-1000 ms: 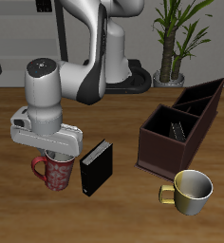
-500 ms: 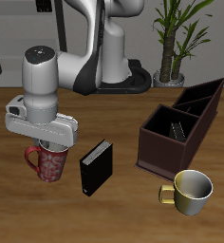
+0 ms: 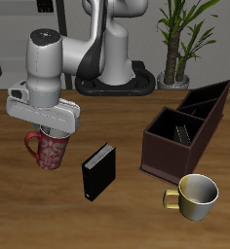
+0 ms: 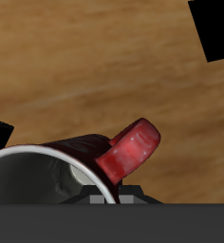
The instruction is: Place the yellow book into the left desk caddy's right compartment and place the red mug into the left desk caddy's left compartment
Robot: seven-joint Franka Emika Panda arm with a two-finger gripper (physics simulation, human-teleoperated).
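- The bench (image 3: 127,219) is a wooden surface that carries the caddy, the black book and the yellow-gold mug.
- The left desk caddy (image 3: 185,131) stands upright on the bench, a dark brown box with inner dividers and one end taller and slanted.
- The yellow book (image 3: 181,130) lies inside the caddy's right compartment (image 3: 172,129), the squarish section at the lower end; only a grey sliver of it shows.
- A black book (image 3: 99,171) stands on edge on the bench, between the caddy and the red mug, touching neither.
- A shiny yellow-gold mug (image 3: 194,195) sits upright near the bench's front edge, just in front of the caddy.
- The red mug (image 3: 50,149) hangs upright under the arm and looks lifted off the bench, well apart from the caddy.
- The claw (image 3: 51,129) is clenched on the red mug's rim; in the wrist view the red handle (image 4: 129,149) juts out beside the grey inside.
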